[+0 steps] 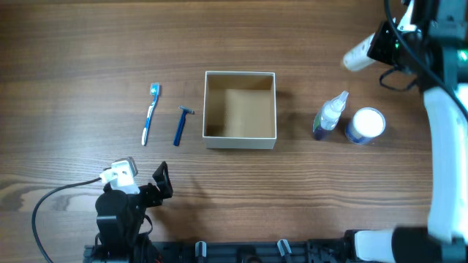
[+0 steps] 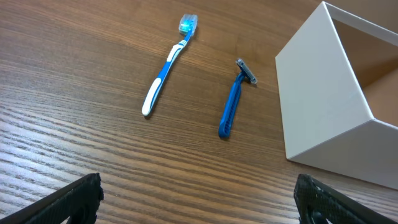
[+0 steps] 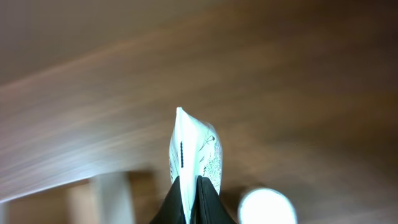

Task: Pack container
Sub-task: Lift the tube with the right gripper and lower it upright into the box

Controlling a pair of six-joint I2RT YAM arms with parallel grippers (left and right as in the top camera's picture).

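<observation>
Between the right fingers [image 3: 193,198], which are clamping shut on it while hanging raised over the counter [image 1: 88,58], a white tube [image 3: 194,149] is sticking out crimped end first, with the spray bottle [image 1: 330,114] and round white-lidded jar [image 1: 365,124] sitting below them. Ahead of the left fingers [image 1: 161,181], which are gaping wide and holding nothing, a blue toothbrush [image 2: 166,68] and blue razor [image 2: 235,99] are lying side by side, not touching. Further forward and to the right of those left fingers, just beside the razor, the container [image 1: 240,109] is sitting open-topped, showing its tan interior.
</observation>
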